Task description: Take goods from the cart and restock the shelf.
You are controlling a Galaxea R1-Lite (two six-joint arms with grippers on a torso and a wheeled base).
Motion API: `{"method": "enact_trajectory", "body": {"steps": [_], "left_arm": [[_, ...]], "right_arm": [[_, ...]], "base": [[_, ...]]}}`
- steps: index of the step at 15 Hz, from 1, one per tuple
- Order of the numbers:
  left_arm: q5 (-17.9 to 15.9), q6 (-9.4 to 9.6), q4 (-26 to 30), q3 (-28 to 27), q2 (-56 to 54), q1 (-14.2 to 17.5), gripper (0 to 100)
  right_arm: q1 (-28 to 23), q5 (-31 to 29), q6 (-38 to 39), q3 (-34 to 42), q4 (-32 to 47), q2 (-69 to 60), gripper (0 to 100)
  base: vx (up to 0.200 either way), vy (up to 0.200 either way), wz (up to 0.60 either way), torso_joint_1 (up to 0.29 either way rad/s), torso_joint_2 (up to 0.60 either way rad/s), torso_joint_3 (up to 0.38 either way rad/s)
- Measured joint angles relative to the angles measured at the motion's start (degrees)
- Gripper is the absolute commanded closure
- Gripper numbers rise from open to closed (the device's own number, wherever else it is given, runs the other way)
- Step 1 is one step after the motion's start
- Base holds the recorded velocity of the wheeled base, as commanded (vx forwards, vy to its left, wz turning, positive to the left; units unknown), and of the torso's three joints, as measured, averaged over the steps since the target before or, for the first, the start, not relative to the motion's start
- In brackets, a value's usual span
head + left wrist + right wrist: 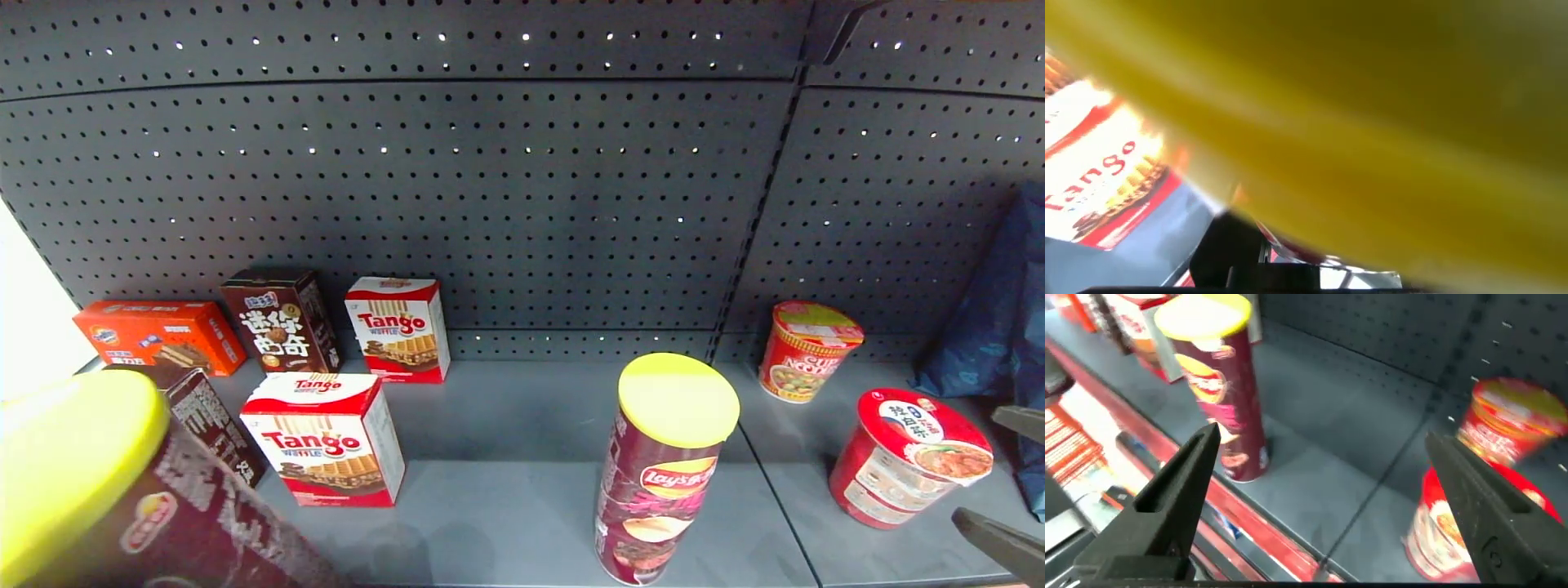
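Right claw (1319,453) agape — beside noodle bowl (898,465)

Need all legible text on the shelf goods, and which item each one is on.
"Tango" and "WAFFLE": front wafer box and rear wafer box.
"Lay's": standing can.
"CUP NOODLES": back noodle cup, only partly legible.
Chinese characters, not confidently readable: brown box, red bowl.
Too small or blurred to read: orange box, tilted can.
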Motion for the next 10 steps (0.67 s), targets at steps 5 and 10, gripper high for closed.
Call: {"method": "enact_trajectory", "body": {"steps": [5,10], "left_arm": [[0.9,0.21,-2.8,-4.5,11.2,-0.2,100],[4.1,1.90,-4.8,-10.3,21.6,-0.2,100]], "right_arm": [[-2.5,0.2,0.5,1.8,0.3,-2.2,0],[-2.6,0.5,0.6,2.7,0.1,-2.8,0]], "base": [[0.000,0.000,0.00,0.000,0.00,0.000],[0.000,0.000,0.00,0.000,0.00,0.000]]}}
